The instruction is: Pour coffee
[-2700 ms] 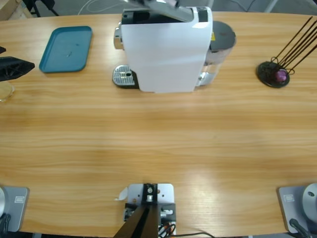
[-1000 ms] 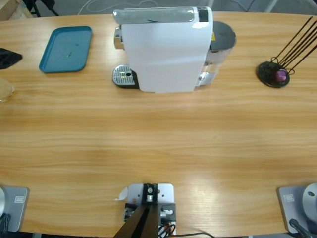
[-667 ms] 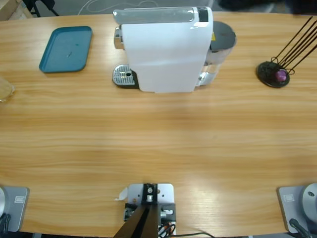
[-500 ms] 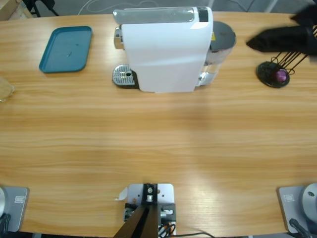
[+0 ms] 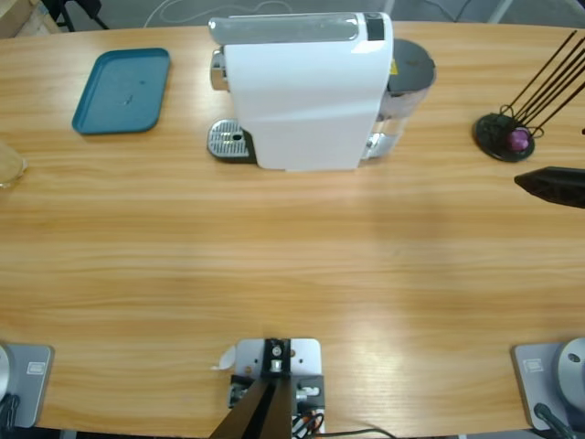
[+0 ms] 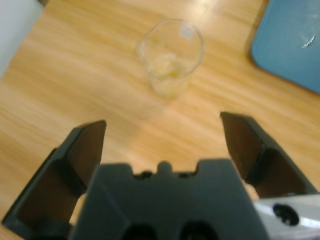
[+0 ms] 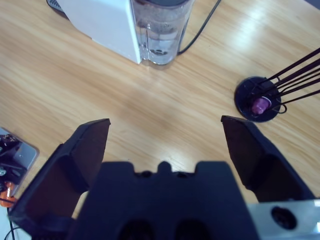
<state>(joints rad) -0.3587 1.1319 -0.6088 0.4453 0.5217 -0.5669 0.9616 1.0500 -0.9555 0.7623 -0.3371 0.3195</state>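
With both grippers spread wide and empty, we list an empty clear tumbler (image 6: 171, 55) beside the blue tray (image 6: 290, 42), directly ahead of the left gripper (image 6: 165, 137), the right gripper (image 7: 165, 137) well apart.

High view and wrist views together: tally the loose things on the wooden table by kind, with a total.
White coffee machine: 1
Teal rectangular plastic tray: 1
Small clear glass tumbler, empty: 1
Black wire capsule stand: 1
Purple capsule in that stand: 1
Total: 5
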